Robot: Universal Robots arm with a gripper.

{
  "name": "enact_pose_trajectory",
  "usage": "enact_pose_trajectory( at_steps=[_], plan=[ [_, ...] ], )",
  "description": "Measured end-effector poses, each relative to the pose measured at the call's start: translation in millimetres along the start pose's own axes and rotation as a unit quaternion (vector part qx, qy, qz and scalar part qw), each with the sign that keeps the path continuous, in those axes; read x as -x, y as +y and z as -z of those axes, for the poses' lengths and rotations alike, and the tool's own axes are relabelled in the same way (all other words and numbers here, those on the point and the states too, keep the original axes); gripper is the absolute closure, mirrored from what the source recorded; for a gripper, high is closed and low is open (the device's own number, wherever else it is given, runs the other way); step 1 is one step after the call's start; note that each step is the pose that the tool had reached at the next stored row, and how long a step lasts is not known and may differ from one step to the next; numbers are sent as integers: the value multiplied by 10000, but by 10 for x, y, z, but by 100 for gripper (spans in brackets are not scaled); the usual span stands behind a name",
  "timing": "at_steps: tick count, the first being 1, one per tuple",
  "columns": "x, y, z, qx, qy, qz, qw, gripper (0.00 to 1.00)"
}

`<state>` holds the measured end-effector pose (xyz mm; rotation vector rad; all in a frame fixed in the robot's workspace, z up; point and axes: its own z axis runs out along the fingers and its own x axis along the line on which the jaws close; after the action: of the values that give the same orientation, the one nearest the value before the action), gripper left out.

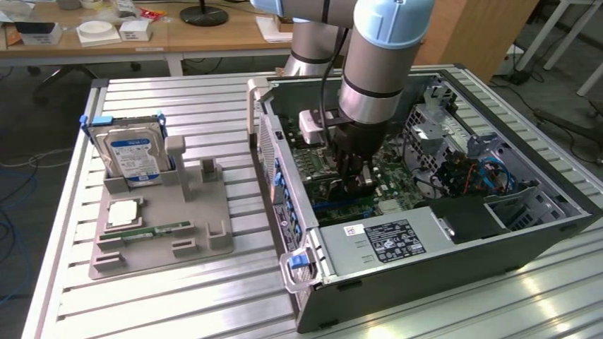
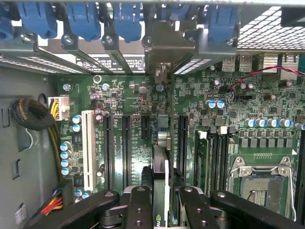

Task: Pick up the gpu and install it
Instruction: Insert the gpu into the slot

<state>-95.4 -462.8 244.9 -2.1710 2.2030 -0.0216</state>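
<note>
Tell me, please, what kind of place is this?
Probably a robotics lab or workshop set up for computer assembly. An open PC case lies on a slatted aluminium table, a grey fixture holds a hard drive, and cluttered wooden desks stand behind.

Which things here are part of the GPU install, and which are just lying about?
In the job:
- gpu, edge-on in the pincer, above the motherboard's slots
- open PC case

Lying about:
- hard drive upright in the grey holder
- memory stick on that holder
</note>
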Motion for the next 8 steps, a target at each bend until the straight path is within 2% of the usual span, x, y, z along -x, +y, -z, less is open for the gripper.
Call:
enact_pose_trajectory(
  at_steps=[8],
  plan=[
    [1,2,-18,1,-1,25,10000,74]
  ],
)
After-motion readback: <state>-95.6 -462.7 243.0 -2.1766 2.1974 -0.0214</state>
